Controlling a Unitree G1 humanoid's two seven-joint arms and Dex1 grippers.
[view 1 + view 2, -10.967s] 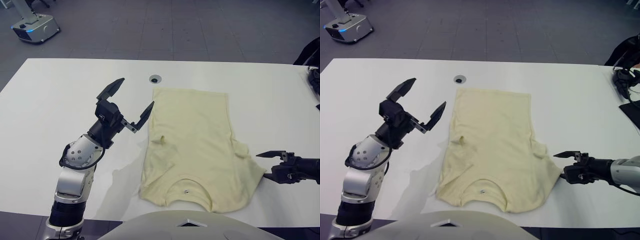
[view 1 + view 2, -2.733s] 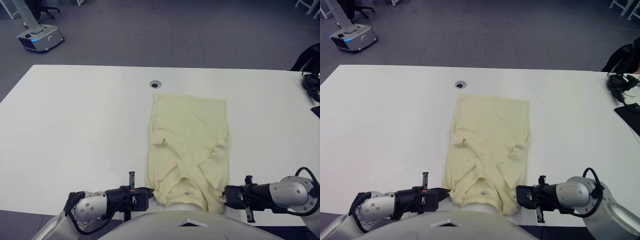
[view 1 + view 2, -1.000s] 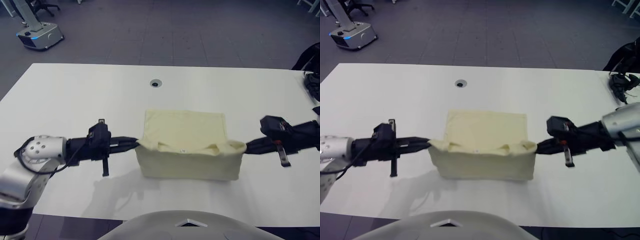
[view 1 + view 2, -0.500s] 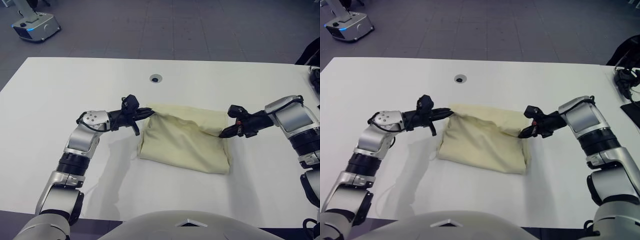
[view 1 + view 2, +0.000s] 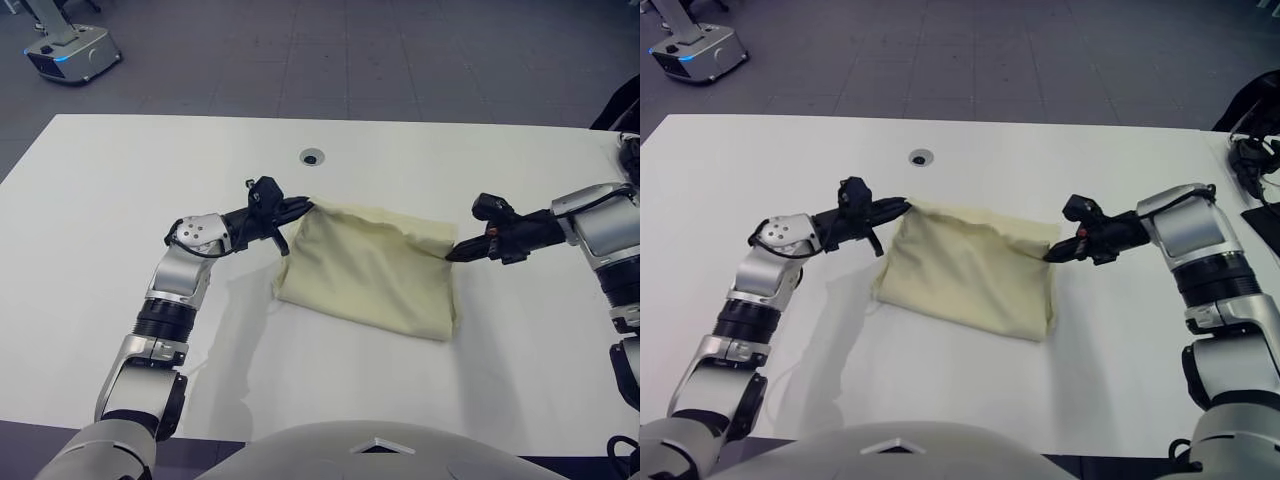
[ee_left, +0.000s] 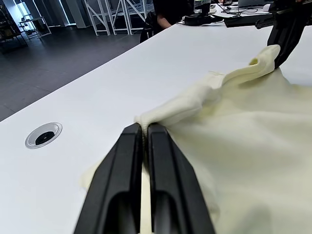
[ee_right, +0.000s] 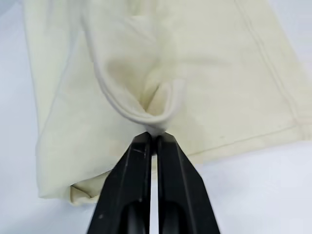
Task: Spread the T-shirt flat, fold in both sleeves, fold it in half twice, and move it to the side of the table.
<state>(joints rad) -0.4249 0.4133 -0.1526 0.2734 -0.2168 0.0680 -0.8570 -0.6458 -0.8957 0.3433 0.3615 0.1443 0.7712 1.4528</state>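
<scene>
A pale yellow T-shirt (image 5: 370, 275), folded over into a rough rectangle, lies at the centre of the head view on the wide white table (image 5: 120, 200). Its far edge stretches between the two arms and sags a little in the middle, while its near edge rests on the tabletop and slants down toward the right of the frame.

The left gripper (image 5: 300, 207), black and two-fingered, reaches in from the left of centre with its fingers pressed together on the far left corner of the T-shirt. The wrist view shows a bunched ridge of cloth nipped at the fingertips. The right gripper (image 5: 455, 254) comes in from the right edge of the frame and pinches the far right corner, where a small loop of hem curls above its closed tips.

A round metal cable port (image 5: 312, 156) sits in the table just beyond the left gripper, above centre. A grey wheeled machine (image 5: 70, 50) stands on the dark floor at the upper left.
</scene>
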